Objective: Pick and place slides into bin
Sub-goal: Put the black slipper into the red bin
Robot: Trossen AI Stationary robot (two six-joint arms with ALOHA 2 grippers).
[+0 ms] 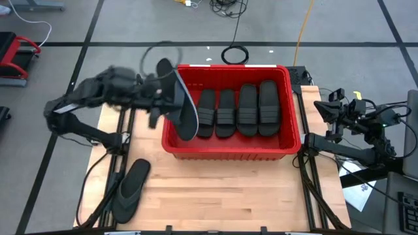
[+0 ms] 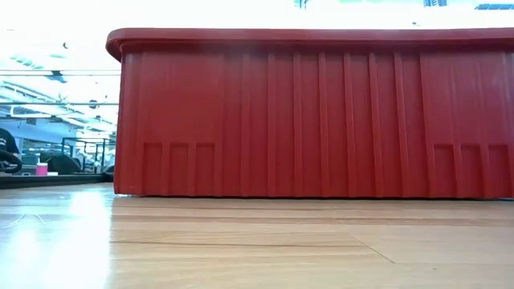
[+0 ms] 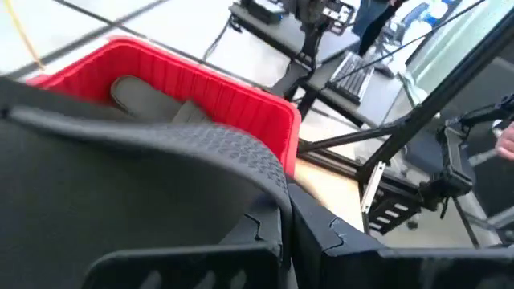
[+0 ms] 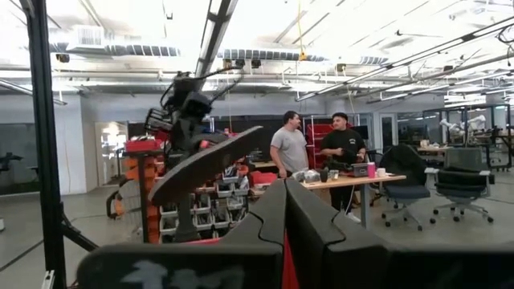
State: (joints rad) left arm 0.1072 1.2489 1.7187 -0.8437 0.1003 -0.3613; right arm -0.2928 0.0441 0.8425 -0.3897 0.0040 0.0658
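Left gripper (image 1: 164, 98) clenched on a slide (image 1: 185, 106) above the bin (image 1: 230, 149) rim, right gripper (image 1: 324, 106) clamped empty, parked aside.

The room was a large open workshop with a white ceiling (image 4: 337, 24) crossed by ducts and long strip lights, bright throughout. Two people (image 4: 287, 152) stood beside a light wooden table (image 4: 353, 181) — dark wheeled office chairs (image 4: 462, 185) sat near it, on a smooth grey concrete floor (image 1: 98, 26) marked with dark lines. Orange shelving stacked with small bins (image 4: 144, 189) stood farther back, and black cables (image 1: 234, 53) lay coiled on the floor.
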